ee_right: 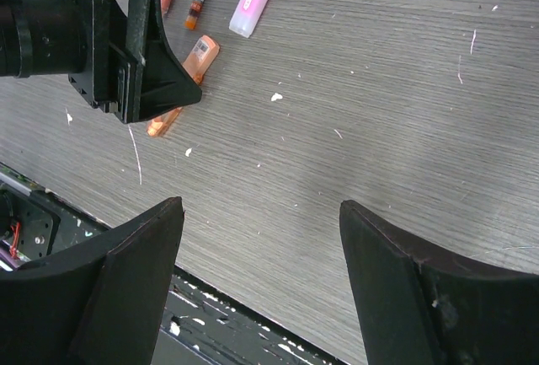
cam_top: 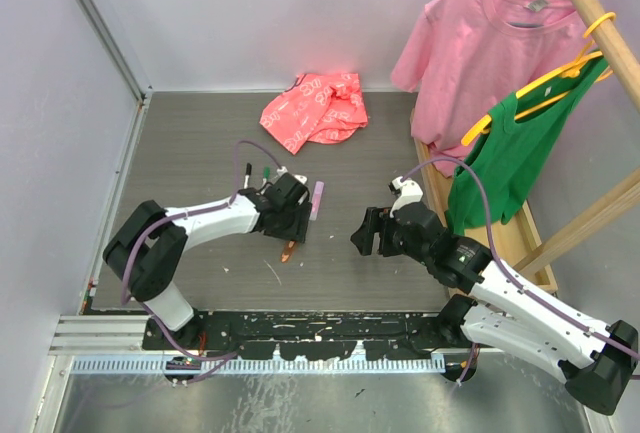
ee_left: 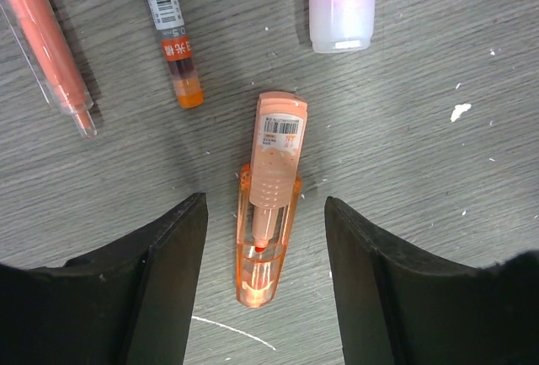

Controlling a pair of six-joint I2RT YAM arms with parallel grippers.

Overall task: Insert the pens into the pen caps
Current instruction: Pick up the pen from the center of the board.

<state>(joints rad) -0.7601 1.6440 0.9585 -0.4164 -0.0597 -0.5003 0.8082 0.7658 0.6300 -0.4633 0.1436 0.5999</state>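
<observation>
From my remote seat, the grey wood-grain table carries a crumpled red patterned cloth at its far edge, out of the working area, and a wooden rack of pink and green shirts stands on the right.

My left gripper hangs low over the near left of the table, its black jaws spread and touching nothing. Between them lies the short orange pen, its tip already seated inside its clear orange cap; I judge I have just let go so the joined pair rests flat.

My right gripper hovers well apart to the right over bare table, jaws wide and empty, kept clear of the left arm.

Just beyond the left jaws the other pens lie in a row, parallel for easy picking: a pink highlighter, a dark red pen with a barcode label and orange tip, and a salmon-orange pen. Other caps are hidden from me under the left arm.
</observation>
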